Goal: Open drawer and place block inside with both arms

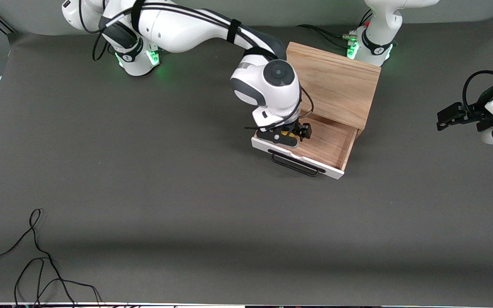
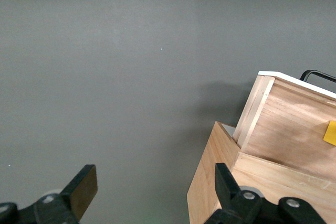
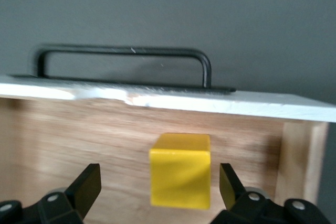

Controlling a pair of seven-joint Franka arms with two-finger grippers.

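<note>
The block [image 3: 180, 170] sits on the wood floor of the open drawer [image 1: 328, 145], close to the white front, and nothing grips it. The right gripper [image 3: 160, 182] hangs just above, jaws spread wide with a clear gap on each side of the cube. From the front, that gripper [image 1: 291, 133] and its bulky wrist cover most of the block, only a sliver of yellow showing. The black handle [image 1: 295, 164] juts toward the camera. The drawer stands pulled out of the cabinet [image 1: 336, 83]. The left gripper [image 2: 149, 192] waits toward its own end of the table, jaws wide and empty, beside the cabinet's corner. Loose cable [image 1: 37, 265] lies near the front edge.
</note>
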